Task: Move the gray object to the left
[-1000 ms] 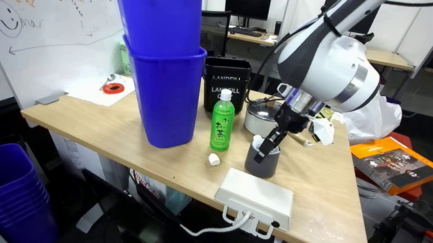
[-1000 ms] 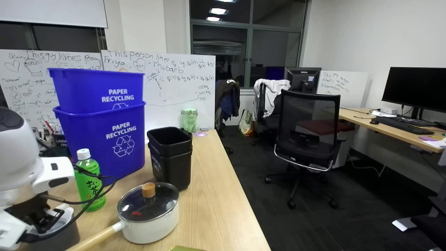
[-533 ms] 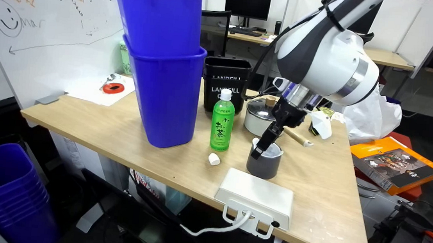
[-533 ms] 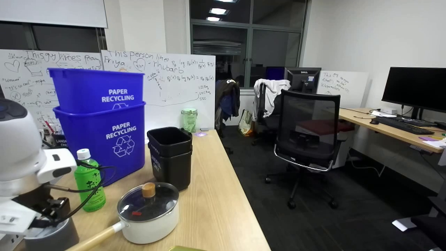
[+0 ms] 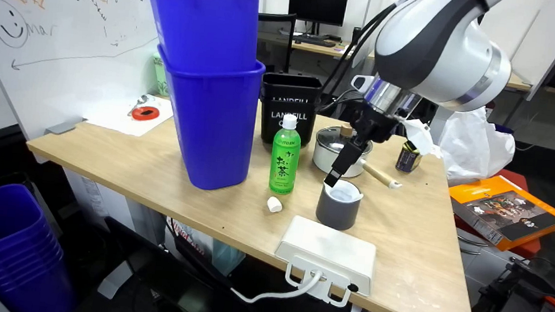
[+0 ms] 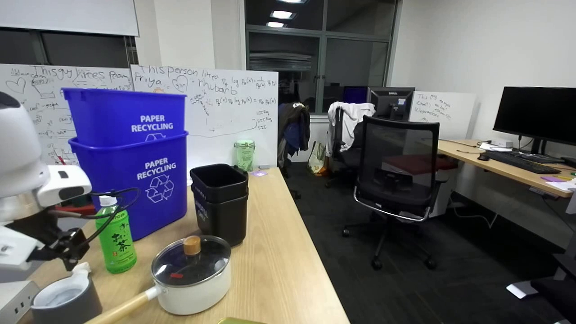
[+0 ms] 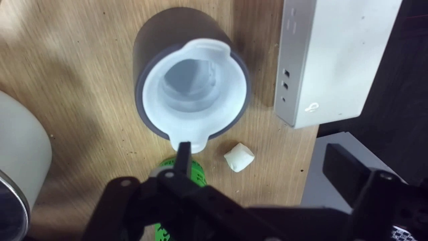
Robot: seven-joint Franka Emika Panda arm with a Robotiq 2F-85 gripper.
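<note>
When the layout is read from left to right in an exterior view, two nested blue bins (image 5: pixel 210 120) come first, standing upright on the wooden surface (image 5: pixel 121 157). A small white piece (image 5: pixel 274 204) lies next, just in front of the upright green bottle (image 5: pixel 284 161); two nested black bins (image 5: pixel 282 107) stand behind the bottle. The flat white box (image 5: pixel 328 243) sits at the near edge of the surface. The gray object (image 5: pixel 336 211) stands upright on the surface, right of the bottle, just behind the box and in front of the lidded white pot (image 5: pixel 325 158). The pincer (image 7: pixel 264 166) hangs near its rim, fingers (image 7: pixel 183 159) spread well apart; in the wrist view, one fingertip overlaps a tab of the white liner (image 7: pixel 195 122), and contact cannot be determined. A dark can (image 5: pixel 409 158) stands farther right, and an orange box (image 5: pixel 508 214) lies beyond the right edge of the surface.
</note>
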